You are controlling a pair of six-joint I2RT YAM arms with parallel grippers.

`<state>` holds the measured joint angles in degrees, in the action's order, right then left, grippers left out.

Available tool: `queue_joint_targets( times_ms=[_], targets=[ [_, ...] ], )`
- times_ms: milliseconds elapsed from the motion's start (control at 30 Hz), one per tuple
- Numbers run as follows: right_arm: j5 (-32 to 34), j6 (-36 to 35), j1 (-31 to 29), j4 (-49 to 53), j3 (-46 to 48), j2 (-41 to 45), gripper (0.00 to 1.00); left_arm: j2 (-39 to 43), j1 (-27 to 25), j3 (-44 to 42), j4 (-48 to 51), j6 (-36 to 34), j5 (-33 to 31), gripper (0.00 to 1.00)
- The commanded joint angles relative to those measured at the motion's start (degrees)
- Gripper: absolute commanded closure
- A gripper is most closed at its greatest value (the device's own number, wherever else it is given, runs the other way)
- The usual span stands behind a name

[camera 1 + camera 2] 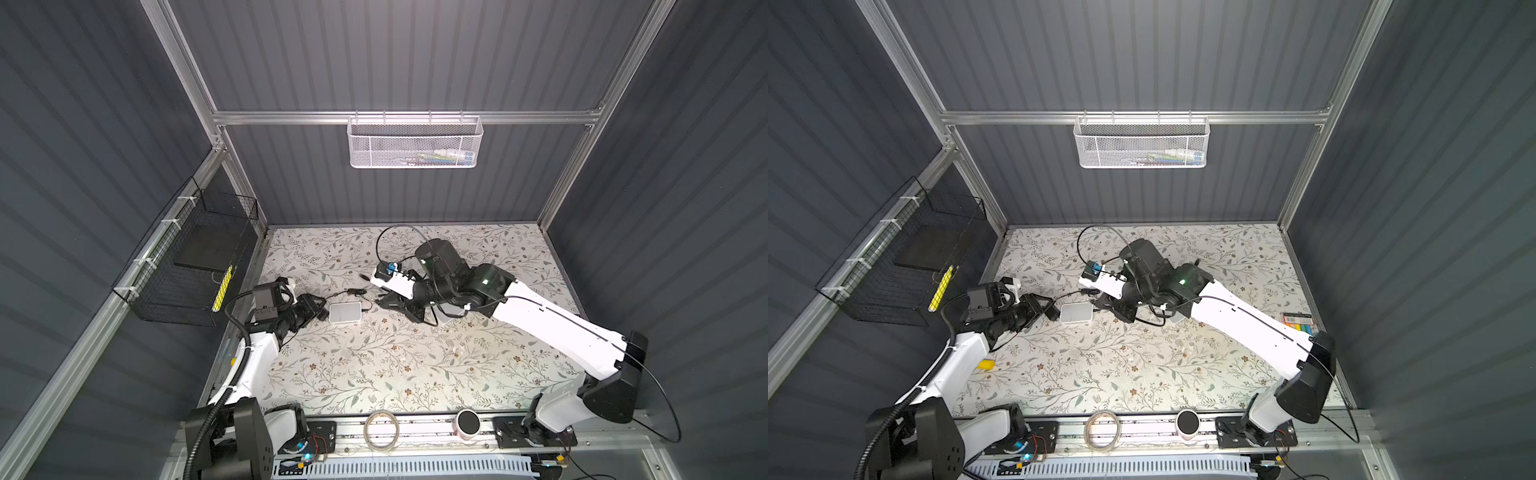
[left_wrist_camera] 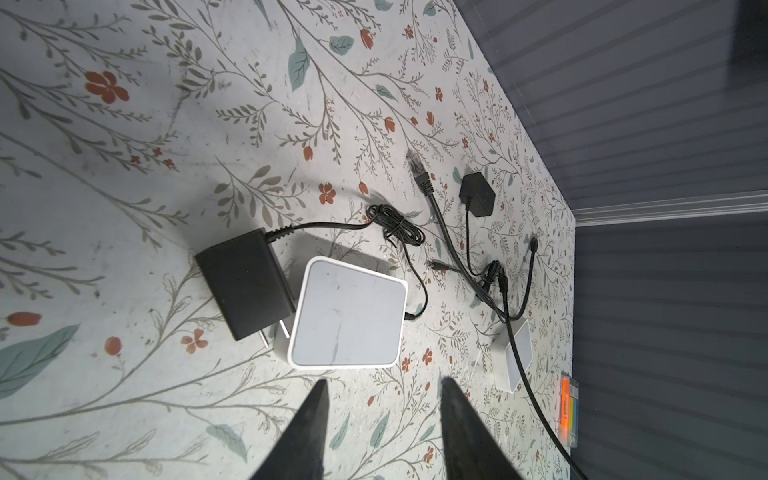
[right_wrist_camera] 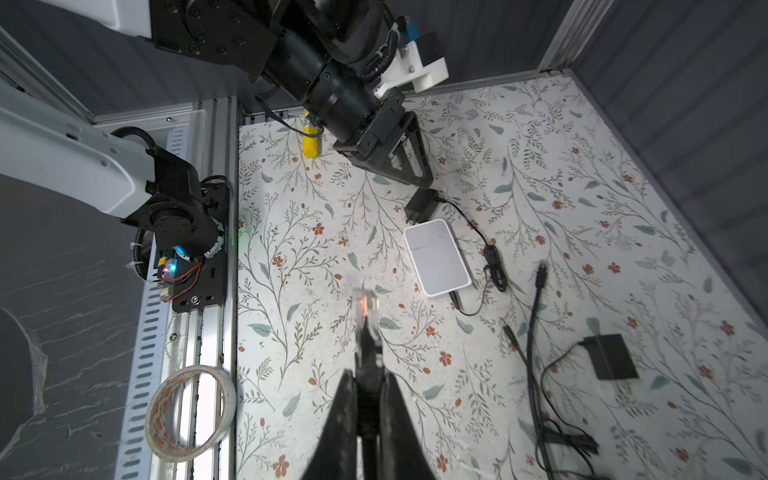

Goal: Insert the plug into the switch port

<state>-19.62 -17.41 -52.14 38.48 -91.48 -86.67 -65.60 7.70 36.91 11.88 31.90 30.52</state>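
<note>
The switch (image 1: 345, 312) (image 1: 1076, 312) is a flat white box lying on the flowered table; its port does not show. My left gripper (image 2: 384, 384) (image 1: 322, 309) stands open just short of the switch (image 2: 349, 316), holding nothing. My right gripper (image 3: 368, 374) (image 1: 380, 301) is shut on the black boot of a network cable. The clear plug (image 3: 365, 305) sticks out ahead of the fingertips, blurred. It is off one corner of the switch (image 3: 436, 257), apart from it. The right gripper does not show in the left wrist view.
A black power adapter (image 2: 245, 282) lies against the switch, its thin cord running to the switch's side. The cable's other plug (image 2: 415, 160), a second adapter (image 2: 478, 195) and a second white box (image 2: 515, 357) lie beyond. A tape roll (image 1: 380, 428) sits on the front rail.
</note>
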Motion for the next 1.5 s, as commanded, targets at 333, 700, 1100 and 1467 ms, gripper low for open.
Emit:
queue_joint_targets(
  times_ms=[333, 700, 1100, 1467],
  targets=[
    [17.6, -4.1, 8.7, 23.0, -31.1, -1.8, 1.00, -1.2, -6.7, 4.6, 0.9, -4.2, 3.3, 0.54],
    [19.6, -7.0, 10.6, 27.0, -48.8, -7.9, 1.00, -6.0, -10.8, 6.2, -2.2, -4.0, 2.5, 0.55],
    [11.6, -3.1, 21.7, 15.8, -24.2, -11.4, 1.00, -8.0, -10.9, 6.9, -1.6, -4.6, 3.0, 0.55],
    [3.2, -2.0, 22.7, 17.6, -19.8, -11.1, 1.00, -9.0, -11.5, 6.5, -3.3, -4.0, 3.9, 0.55]
  ],
)
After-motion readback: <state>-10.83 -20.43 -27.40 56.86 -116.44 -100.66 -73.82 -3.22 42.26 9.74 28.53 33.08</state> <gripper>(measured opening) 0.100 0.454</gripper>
